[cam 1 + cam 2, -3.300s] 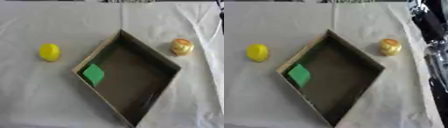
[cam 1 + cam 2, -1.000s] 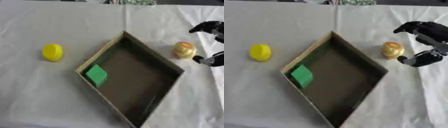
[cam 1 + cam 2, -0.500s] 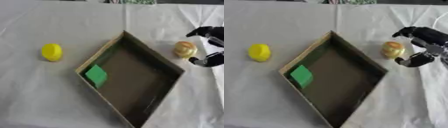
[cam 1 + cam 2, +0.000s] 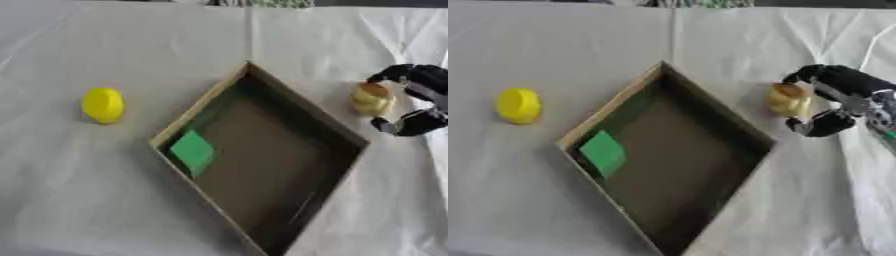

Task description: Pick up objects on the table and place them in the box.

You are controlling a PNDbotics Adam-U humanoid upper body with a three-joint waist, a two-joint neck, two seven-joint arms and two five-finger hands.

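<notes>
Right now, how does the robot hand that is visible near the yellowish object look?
The right hand is mostly black, with rounded, segmented fingers. Pale silver-grey parts show toward the wrist, with a small green spot. No cables or markings are distinguishable.

Looks like a lab/test setup, not a home: table (image 4: 105,200) covered w/ a creased white cloth (image 4: 710,45), just a plain cardboard box (image 4: 346,137) and a few small objects on it; room itself hardly visible.

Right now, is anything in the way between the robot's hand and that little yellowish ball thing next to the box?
Nothing visible is in the way. The right hand is right beside the yellowish round object, with its curled fingers reaching around it above and below. The box lies on the object's other side.
</notes>
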